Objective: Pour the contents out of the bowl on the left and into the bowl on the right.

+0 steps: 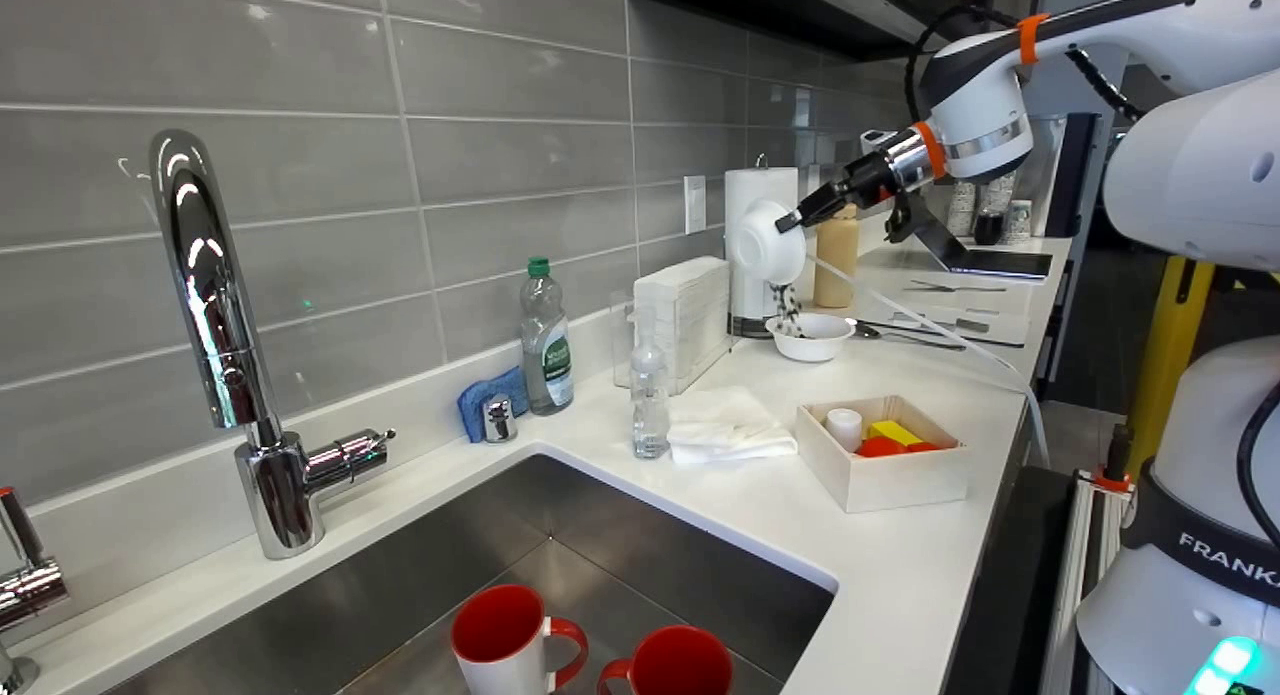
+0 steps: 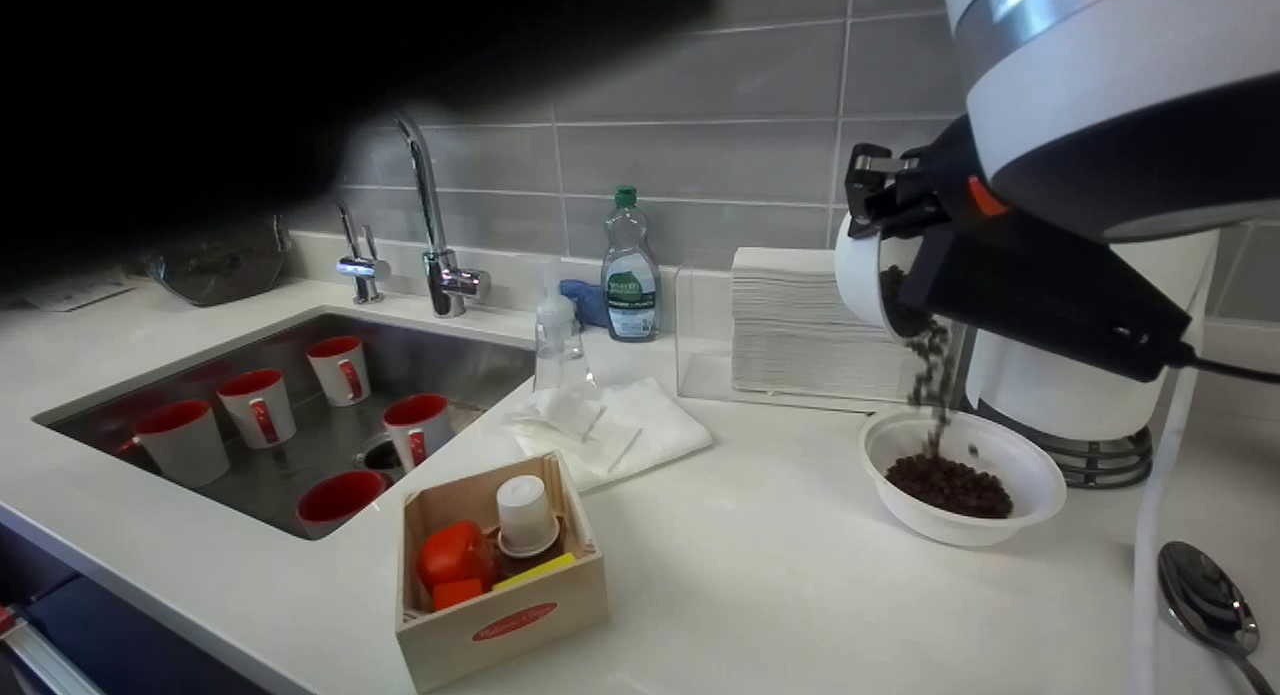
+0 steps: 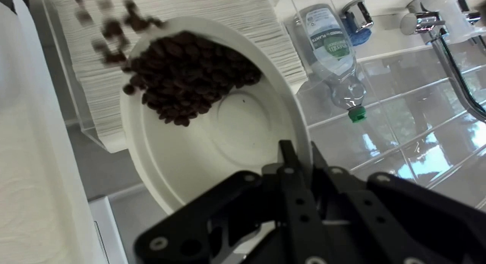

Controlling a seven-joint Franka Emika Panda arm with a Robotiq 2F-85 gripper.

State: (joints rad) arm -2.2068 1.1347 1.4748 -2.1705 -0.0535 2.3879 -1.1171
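A white bowl (image 1: 768, 243) is tipped steeply on its side in the air; it also shows in an exterior view (image 2: 858, 275) and the wrist view (image 3: 246, 127). My gripper (image 3: 302, 148) is shut on its rim, one finger inside and one outside. Dark brown beans (image 3: 190, 74) still lie in it, heaped at the low side. Beans (image 2: 935, 375) stream down from its lip. Below, a white bowl (image 2: 960, 530) stands upright on the counter with a pile of beans (image 2: 950, 487) in it; this bowl also shows in an exterior view (image 1: 812, 353). It is not visible in the wrist view.
A paper towel roll (image 1: 750, 200) stands right behind the bowls. A napkin stack (image 2: 810, 320) and a soap bottle (image 2: 630, 275) stand along the wall. A wooden box (image 2: 545, 615), a spoon (image 2: 1205, 595) and a white hose (image 2: 1150, 535) are on the counter. The sink holds several mugs (image 2: 335, 370).
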